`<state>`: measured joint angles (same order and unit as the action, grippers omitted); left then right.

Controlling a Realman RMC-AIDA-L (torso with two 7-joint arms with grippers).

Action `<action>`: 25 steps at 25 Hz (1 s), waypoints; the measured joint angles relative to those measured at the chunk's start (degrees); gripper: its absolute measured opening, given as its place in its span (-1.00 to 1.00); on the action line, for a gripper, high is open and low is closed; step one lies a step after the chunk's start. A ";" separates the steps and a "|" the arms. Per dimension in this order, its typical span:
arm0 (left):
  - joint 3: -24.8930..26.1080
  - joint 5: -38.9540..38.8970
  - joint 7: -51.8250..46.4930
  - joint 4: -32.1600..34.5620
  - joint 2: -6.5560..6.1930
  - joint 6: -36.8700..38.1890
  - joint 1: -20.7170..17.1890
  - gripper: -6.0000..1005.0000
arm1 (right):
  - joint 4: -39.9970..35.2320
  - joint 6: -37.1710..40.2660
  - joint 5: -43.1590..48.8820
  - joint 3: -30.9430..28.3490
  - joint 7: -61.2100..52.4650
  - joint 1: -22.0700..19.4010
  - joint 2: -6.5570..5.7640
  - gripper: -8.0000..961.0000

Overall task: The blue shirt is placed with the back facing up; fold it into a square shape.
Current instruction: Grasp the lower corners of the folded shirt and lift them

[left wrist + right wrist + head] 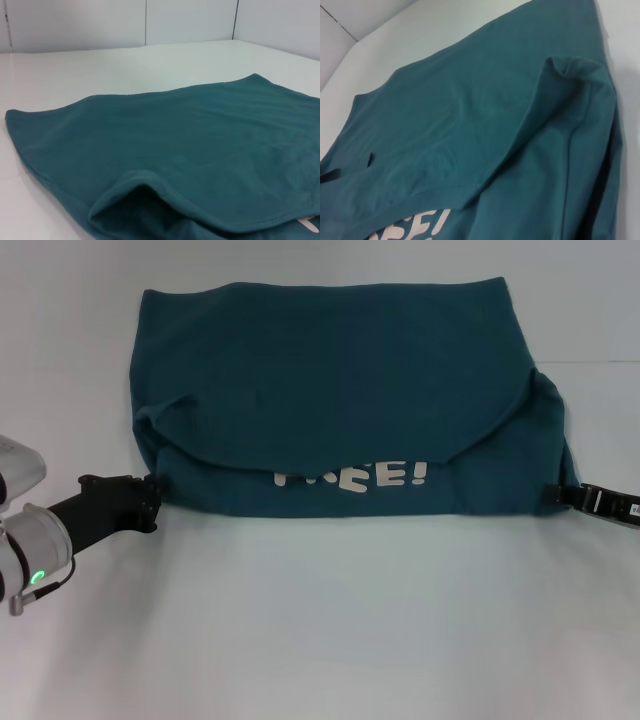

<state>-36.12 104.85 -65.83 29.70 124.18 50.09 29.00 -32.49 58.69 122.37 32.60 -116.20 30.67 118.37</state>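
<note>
Both grippers at blue shirt (340, 390) corners

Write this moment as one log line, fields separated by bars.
blue shirt: partly folded, white letters showing | left end effector: at near left corner | right end effector: at near right corner | table: white

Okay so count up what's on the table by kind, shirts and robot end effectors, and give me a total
Shirts: 1, the blue shirt, partly folded with white lettering showing.
End effectors: 2, the left end effector at the shirt's near left corner, the right end effector at its near right corner.
Total: 3
</note>
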 joint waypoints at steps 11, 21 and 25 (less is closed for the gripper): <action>-0.01 0.59 -6.09 1.97 -0.16 5.94 -2.12 -0.96 | -0.05 5.34 -4.61 0.01 5.92 -2.29 -1.25 -0.86; 0.37 6.16 -18.18 8.23 -0.18 17.83 -7.19 -0.96 | -0.29 15.19 -4.69 -1.67 11.44 -5.22 -3.49 -0.92; 0.97 7.77 -21.41 9.96 -0.24 21.39 -9.05 -0.96 | -2.00 20.83 -4.68 -2.45 11.85 -7.03 -4.17 -0.92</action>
<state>-35.15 112.62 -87.24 39.66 123.95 71.48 19.96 -34.50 79.52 117.68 30.15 -104.35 23.64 114.19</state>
